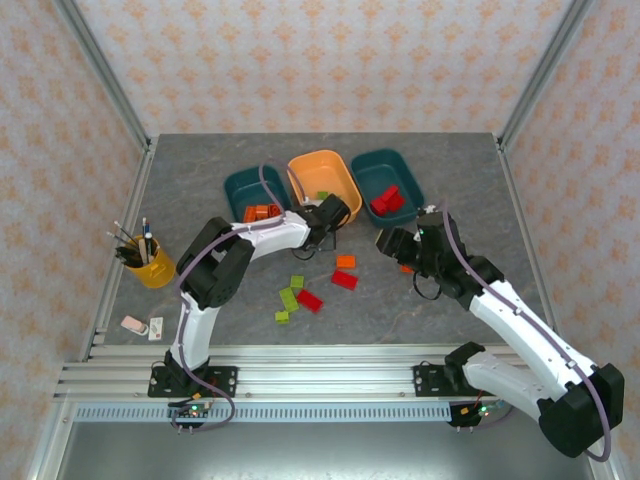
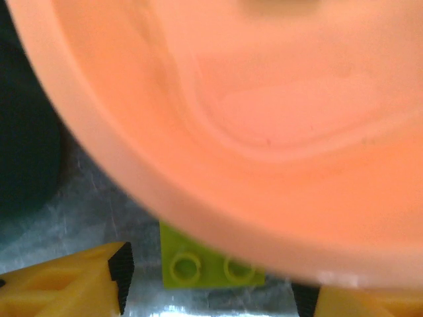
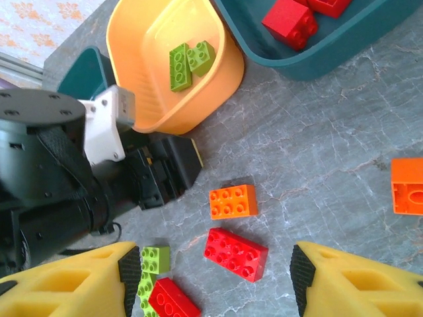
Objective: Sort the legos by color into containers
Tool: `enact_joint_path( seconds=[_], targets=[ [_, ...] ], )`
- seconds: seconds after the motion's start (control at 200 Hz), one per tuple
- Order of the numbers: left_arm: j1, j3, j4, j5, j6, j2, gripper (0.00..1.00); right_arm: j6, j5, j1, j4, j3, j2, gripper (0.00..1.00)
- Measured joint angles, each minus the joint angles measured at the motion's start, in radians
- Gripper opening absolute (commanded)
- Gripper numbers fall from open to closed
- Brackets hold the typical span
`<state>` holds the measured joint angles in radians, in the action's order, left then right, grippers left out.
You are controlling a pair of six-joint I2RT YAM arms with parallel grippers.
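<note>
The left gripper [image 2: 211, 284] sits low at the orange tray's [image 2: 264, 132] near rim. Its jaws are apart, and a green brick [image 2: 211, 267] lies on the counter [image 2: 99, 211] between them, clear of both fingers. The right gripper [image 3: 213, 269] hangs partly open and empty above a red brick [image 3: 236, 253]. Two green bricks [image 3: 190, 63] lie in the orange tray, and red ones [image 3: 291, 23] in a teal tray [image 3: 357, 33].
</note>
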<state>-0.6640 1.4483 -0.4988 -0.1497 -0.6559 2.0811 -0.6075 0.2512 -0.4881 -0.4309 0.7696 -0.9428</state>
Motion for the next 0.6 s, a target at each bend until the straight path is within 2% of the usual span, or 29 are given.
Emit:
enact_joint_path(
  seconds=[0.105,0.205,0.32,0.601],
  targets=[
    [0.012,0.012,0.021,0.001,0.003,0.016,0.51,0.0,0.0,0.0,-0.019,0.0,0.002,0.63],
    [0.011,0.027,0.026,0.002,0.007,0.034,0.47,0.0,0.0,0.001,-0.037,0.0,0.01,0.63],
    [0.011,0.031,0.04,0.003,0.006,0.036,0.35,0.0,0.0,0.003,-0.051,0.0,0.016,0.63],
    [0.005,-0.02,0.044,0.003,0.0,-0.005,0.34,0.0,0.0,0.005,-0.055,0.008,0.015,0.63]
  ],
)
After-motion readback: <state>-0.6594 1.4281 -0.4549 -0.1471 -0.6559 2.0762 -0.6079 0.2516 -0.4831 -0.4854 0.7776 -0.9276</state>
